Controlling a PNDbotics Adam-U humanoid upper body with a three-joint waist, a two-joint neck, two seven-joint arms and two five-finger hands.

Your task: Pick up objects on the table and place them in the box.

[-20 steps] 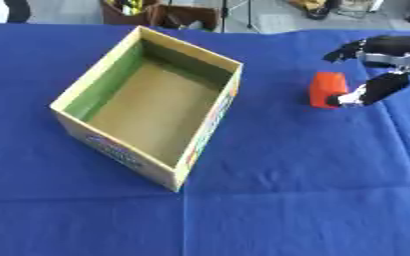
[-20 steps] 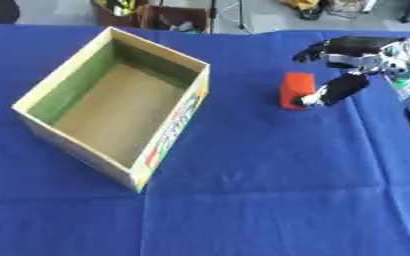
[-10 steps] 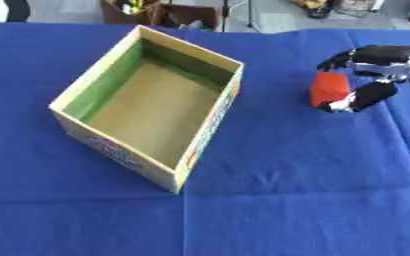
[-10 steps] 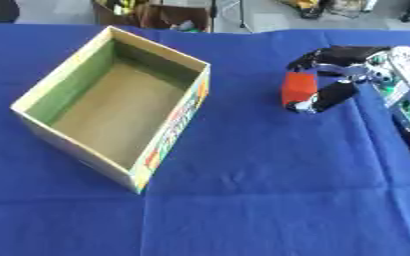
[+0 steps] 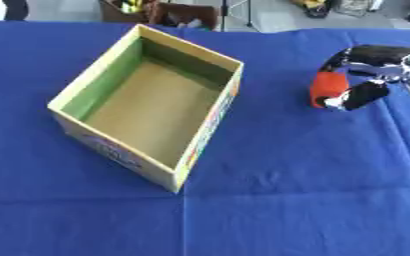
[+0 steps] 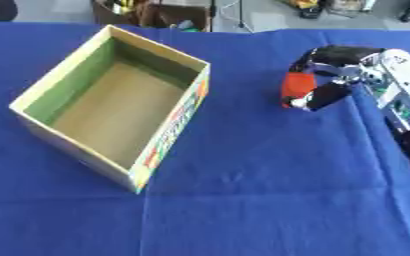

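An open cardboard box [image 5: 86, 85] with a green inner wall and a brown floor stands left of centre on the blue cloth; nothing shows inside it. To its right, my right hand [image 6: 344, 65] comes in from the right edge, its fingers and thumb curled round a small orange-red object [image 6: 296, 86], which rests on the cloth. A white patch shows on the tip of the hand's lower finger. My left hand is in neither view.
The blue tablecloth [image 5: 270, 190] covers the whole table, with a crease line running across the near part. Beyond the far edge are a brown crate [image 5: 182, 12] and floor clutter.
My right hand has closed round the orange-red object. The box has stayed put.
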